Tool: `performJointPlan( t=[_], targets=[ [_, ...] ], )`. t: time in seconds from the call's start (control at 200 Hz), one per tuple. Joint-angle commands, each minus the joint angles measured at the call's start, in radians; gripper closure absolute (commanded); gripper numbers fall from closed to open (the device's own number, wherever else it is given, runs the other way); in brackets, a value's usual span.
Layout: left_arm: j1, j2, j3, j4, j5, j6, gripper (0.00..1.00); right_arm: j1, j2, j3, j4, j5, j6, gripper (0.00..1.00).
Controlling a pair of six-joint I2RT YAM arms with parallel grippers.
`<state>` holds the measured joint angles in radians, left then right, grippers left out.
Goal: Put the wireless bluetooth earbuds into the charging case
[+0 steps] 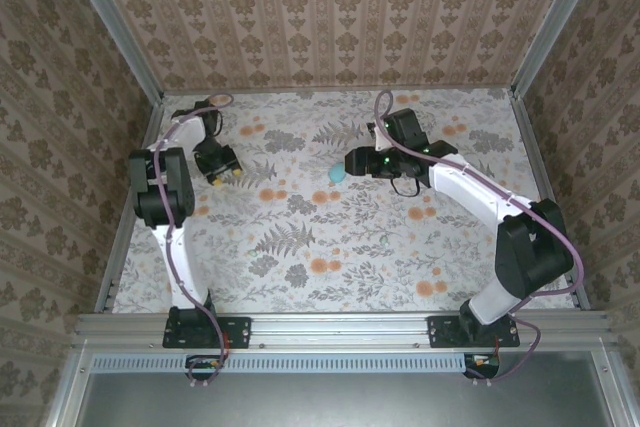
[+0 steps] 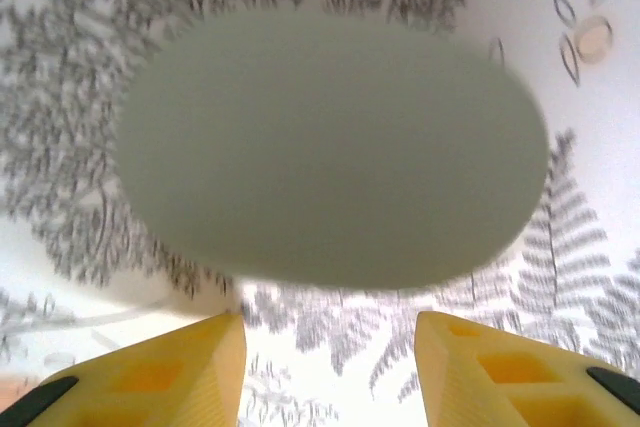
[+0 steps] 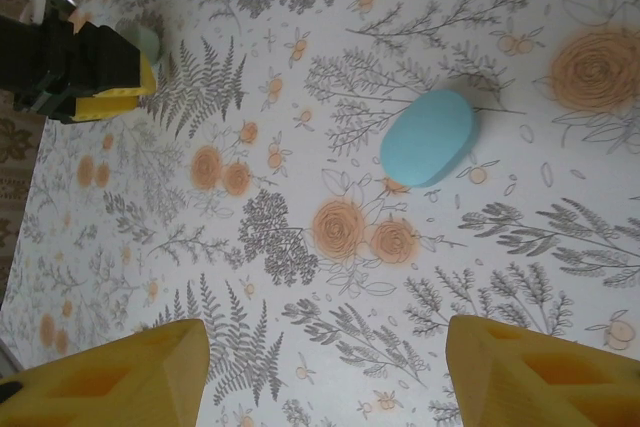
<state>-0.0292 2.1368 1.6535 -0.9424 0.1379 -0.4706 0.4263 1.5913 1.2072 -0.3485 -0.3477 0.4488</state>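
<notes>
Near the middle of the white tabletop printed with grey ferns and orange flowers (image 1: 300,257): a smooth teal-blue oval pebble-shaped charging case (image 1: 337,173), lying flat. Just to its right in the top view, the right gripper (image 1: 354,161), close by yet apart from it. From the right wrist, the same charging case (image 3: 428,137) well ahead of the right gripper (image 3: 325,342), a little toward the right-hand side, touched by neither finger; jaws spread wide, blunt yellow fingers (image 3: 130,372) at the lower corners, bare print between them. Over at the back left, the left gripper (image 1: 222,169), low over the table. From the left wrist, jaws of the left gripper (image 2: 328,332) likewise spread, wedge tips well apart and pinching nothing; just beyond the tips, a blurred pale mint-green oval piece (image 2: 330,147), wider than the gap, with a strip of print between it and each tip. From the right wrist, a sliver of that mint-green oval piece (image 3: 148,42) beside the left gripper's yellow finger
</notes>
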Motion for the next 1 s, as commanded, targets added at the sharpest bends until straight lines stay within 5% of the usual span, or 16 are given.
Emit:
performJointPlan(
  t=[0.0,0.265,0.485,0.505,0.525,0.545,0.83,0.995],
  targets=[
    [-0.019,-0.097,-0.051,-0.003,0.01,0.02,0.53,0.027,0.01,0.036,-0.032,0.0,0.012,0.35],
    [0.01,-0.206,-0.057,0.005,-0.051,0.012,0.45,0.087,0.057,0.089,-0.047,0.015,0.018,0.35],
    [0.057,-0.037,0.177,-0.124,-0.097,0.047,0.37,0.115,0.058,0.076,-0.046,0.028,0.029,0.35],
    [0.057,-0.022,0.198,-0.138,-0.117,0.053,0.28,0.117,0.058,0.074,-0.047,0.029,0.028,0.35],
    [0.058,-0.009,0.217,-0.153,-0.132,0.062,0.04,0.118,0.056,0.071,-0.048,0.029,0.028,0.35],
    [0.058,0.003,0.235,-0.165,-0.15,0.071,0.01,0.12,0.057,0.069,-0.049,0.031,0.028,0.35],
    [0.064,0.161,0.428,-0.35,-0.258,0.219,0.0,0.166,0.114,0.109,-0.036,0.068,0.038,0.35],
    [0.07,0.196,0.455,-0.32,-0.136,0.335,0.0,0.222,0.22,0.222,-0.062,0.058,0.05,0.36]
  ],
)
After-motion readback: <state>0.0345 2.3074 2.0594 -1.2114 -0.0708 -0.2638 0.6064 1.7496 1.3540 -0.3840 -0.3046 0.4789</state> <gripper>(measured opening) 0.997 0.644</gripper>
